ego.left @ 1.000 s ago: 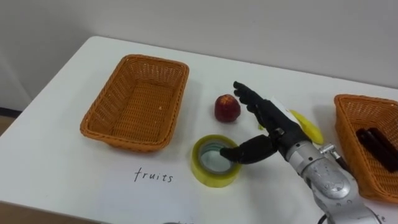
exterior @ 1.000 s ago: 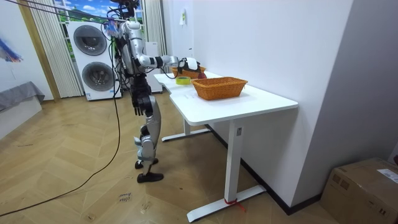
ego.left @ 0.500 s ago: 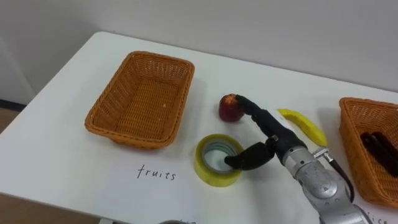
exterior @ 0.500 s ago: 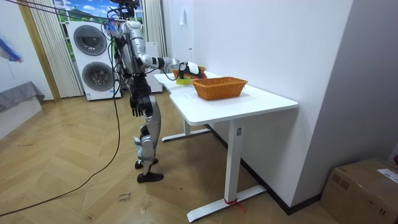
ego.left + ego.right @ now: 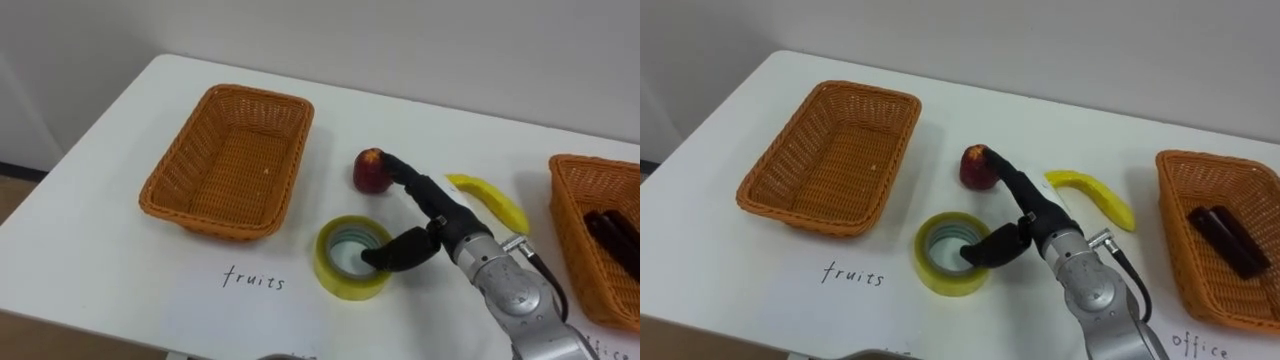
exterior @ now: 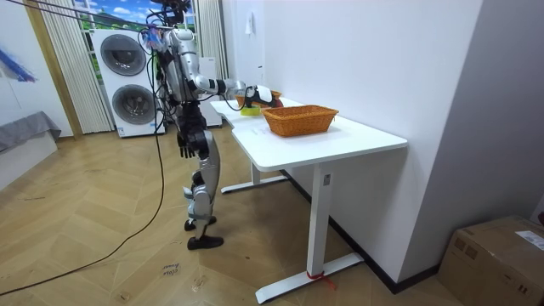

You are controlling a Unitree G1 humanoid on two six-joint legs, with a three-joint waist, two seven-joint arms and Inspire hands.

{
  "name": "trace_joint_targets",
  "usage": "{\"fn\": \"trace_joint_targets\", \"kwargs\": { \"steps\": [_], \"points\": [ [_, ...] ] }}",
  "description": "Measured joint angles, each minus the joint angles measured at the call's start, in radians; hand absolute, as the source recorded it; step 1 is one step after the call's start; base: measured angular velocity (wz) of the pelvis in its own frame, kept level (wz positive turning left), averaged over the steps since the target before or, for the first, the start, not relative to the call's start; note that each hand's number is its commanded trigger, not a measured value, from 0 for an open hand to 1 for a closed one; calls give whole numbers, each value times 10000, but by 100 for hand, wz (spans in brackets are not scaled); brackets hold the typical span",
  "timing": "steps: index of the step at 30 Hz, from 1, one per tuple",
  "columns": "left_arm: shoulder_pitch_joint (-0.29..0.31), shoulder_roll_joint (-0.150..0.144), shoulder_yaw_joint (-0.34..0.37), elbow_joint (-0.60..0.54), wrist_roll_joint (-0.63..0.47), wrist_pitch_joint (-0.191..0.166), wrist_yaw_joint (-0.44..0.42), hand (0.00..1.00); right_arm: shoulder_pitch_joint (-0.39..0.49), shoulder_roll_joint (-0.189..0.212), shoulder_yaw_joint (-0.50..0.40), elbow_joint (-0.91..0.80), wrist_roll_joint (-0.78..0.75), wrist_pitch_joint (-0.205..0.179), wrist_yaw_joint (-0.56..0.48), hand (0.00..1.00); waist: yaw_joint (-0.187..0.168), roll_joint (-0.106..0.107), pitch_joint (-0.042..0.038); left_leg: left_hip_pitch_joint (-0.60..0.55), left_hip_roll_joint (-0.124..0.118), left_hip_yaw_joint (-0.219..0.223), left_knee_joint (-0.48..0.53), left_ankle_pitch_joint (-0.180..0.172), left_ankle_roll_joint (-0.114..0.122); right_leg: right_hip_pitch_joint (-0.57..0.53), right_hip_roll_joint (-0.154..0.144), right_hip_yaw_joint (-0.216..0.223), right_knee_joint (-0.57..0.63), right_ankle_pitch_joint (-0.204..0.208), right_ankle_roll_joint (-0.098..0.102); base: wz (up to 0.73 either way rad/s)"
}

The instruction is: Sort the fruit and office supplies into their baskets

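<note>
The right hand (image 5: 441, 213) reaches in from the lower right, open, its fingers (image 5: 404, 174) stretched forward with the tips resting on the red apple (image 5: 367, 174), while the thumb dips into the hole of the yellow tape roll (image 5: 334, 270); it grips neither. The fingertips hide part of the apple. One banana (image 5: 487, 202) lies just beyond the wrist. Two wicker baskets stand on the white desk (image 5: 90, 265): the left basket (image 5: 225, 160), and the right basket (image 5: 1180, 165), holding a dark oblong item (image 5: 1224, 240) that is hard to identify. In the room view the left hand (image 6: 185, 146) hangs by the hip.
</note>
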Motion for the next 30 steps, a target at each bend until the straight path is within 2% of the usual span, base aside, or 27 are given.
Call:
{"fn": "trace_joint_targets", "kwargs": {
  "steps": [11,16,17,22,25,30],
  "points": [
    [-22,-3,-105,-10,3,209,-29,0,-27,-2,10,22,-285,55,26,0,-12,20,-1,-56,-18,-95,92,-1,5,22,-8,-50,-7,-1,1,2],
    [-12,-18,129,0,105,290,-142,0,-26,-6,-4,10,-602,171,310,0,8,12,-15,-83,-42,-101,122,-1,5,1,-17,-36,-5,-1,0,0],
    [-9,-18,150,-1,105,297,-174,0,-26,-6,-12,-7,-694,218,387,0,9,3,-27,-91,-46,-101,119,0,6,-9,-20,-39,-3,-1,0,0],
    [93,-10,354,-84,61,383,-317,0,-112,-7,-85,-99,-1115,516,1151,0,-12,-215,-188,-129,-73,-103,126,5,16,-46,-36,-59,-4,-6,5,0],
    [56,-10,355,-96,19,379,-393,0,-294,-20,-100,-121,-1160,705,1646,0,-37,-267,-173,-136,-66,-112,131,14,33,-39,-63,-123,5,-3,10,1],
    [37,34,351,-108,21,369,-494,0,-358,-101,-134,-292,-1498,731,2315,0,-39,-298,-149,-160,-107,-197,129,36,67,-40,-113,-204,16,-16,33,5]
  ]
}}
